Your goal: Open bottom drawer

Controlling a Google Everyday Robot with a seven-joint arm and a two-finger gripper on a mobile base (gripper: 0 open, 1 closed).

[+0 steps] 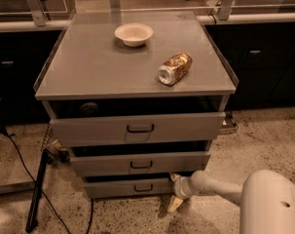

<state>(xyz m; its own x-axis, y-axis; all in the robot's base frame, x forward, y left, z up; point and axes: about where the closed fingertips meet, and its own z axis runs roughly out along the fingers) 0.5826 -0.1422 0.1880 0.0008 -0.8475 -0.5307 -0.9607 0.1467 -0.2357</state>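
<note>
Three drawers [137, 128] [139, 164] [132, 187]; on top: bowl [133, 34], can [174, 68]; floor-level claw [176, 190].

Off-white arm [220, 190]: a smooth tube with a rounded, ribbed collar at the wrist. Big glossy white domed shell [271, 206] at 4 o'clock, with one small dark dot on it. The gripper [175, 191] is low in view, near 6 o'clock — two cream wedge fingers [175, 204], spread apart.

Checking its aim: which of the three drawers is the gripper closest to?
The bottom drawer, the narrowest front; the gripper sits at its right end, below the other two.
</note>
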